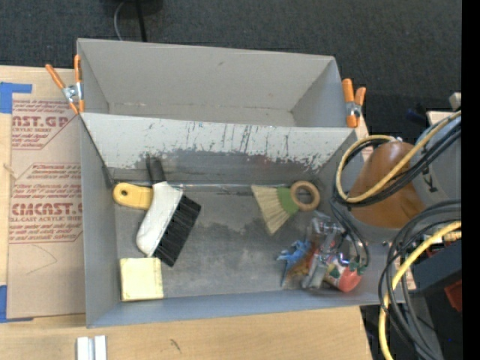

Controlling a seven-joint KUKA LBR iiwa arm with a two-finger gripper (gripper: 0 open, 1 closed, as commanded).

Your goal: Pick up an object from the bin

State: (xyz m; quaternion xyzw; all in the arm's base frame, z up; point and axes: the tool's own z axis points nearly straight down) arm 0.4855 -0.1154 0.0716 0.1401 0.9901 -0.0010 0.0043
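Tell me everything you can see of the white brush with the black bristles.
The brush lies on the bin floor, left half, slanted. White plastic-looking back, black bristles along its right side, yellow handle at its upper left near the back wall. Its lower end comes close to a pale yellow block; whether they touch is unclear.

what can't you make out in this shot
Camera view:
- The hand, low in the near right corner of the bin: the clutter around it masks its outline.
- The heap in that corner: blue, red and green bits overlap and are too small to name.
- The arm: cut off by the right edge.
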